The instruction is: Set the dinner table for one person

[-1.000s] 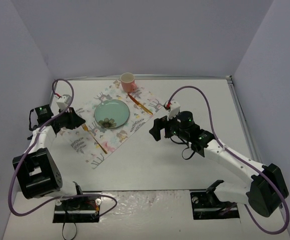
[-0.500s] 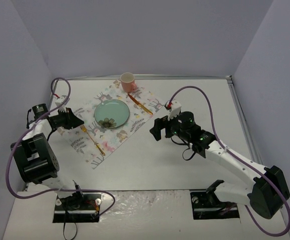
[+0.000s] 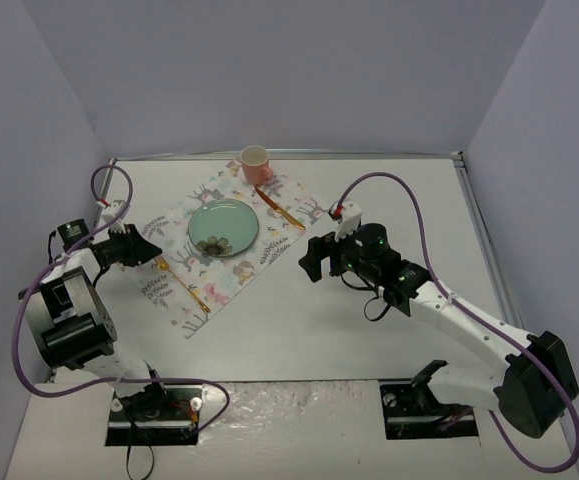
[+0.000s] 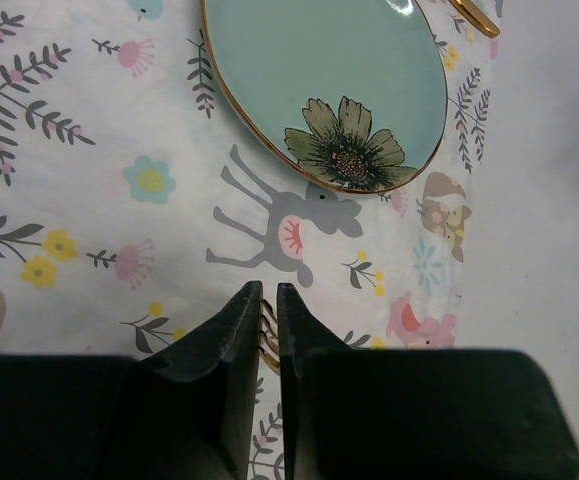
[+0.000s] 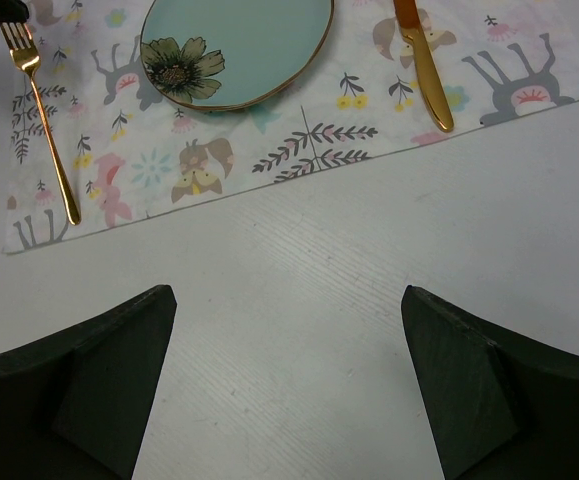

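We see the left gripper (image 4: 269, 295) closed narrow on the tines of the gold fork (image 5: 45, 130), over the placemat (image 3: 259, 262) on the white tabletop (image 3: 299, 320). The right gripper (image 5: 284, 295) is wide open.

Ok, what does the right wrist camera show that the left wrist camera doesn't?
Only the right wrist view shows the whole gold fork, most of the gold knife, and the right hand, fingers wide apart. Only the left wrist view shows the left hand up close, fingers nearly together with a sliver of gold in the gap. Both show the green flowered plate, the patterned placemat and bare dinner table.
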`<control>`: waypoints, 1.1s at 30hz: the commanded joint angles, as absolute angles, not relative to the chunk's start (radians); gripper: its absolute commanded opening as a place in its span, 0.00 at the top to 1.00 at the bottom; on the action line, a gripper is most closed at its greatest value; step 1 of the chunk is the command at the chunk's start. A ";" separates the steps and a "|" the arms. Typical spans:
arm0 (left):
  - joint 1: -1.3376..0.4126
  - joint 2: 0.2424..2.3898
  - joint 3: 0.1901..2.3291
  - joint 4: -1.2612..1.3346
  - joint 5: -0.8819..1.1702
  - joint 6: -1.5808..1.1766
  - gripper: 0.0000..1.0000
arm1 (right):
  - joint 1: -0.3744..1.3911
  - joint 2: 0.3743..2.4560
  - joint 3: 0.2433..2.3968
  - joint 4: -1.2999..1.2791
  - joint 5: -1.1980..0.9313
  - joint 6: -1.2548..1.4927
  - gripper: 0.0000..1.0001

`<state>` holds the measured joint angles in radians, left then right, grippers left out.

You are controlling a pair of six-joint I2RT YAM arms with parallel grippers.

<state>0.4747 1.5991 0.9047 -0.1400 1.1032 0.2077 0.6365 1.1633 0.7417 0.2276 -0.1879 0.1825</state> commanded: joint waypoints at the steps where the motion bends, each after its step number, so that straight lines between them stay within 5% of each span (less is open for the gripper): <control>1: 0.483 1.592 0.935 -0.062 1.162 0.219 0.89 | 0.638 1.164 0.746 0.287 -0.181 0.176 0.07; 15: 0.495 1.617 0.945 -0.094 1.122 0.241 0.72 | 0.637 1.170 0.750 0.287 -0.193 0.178 0.07; 33: 0.517 1.641 0.950 -0.060 1.113 0.198 0.63 | 0.634 1.180 0.752 0.287 -0.196 0.180 0.07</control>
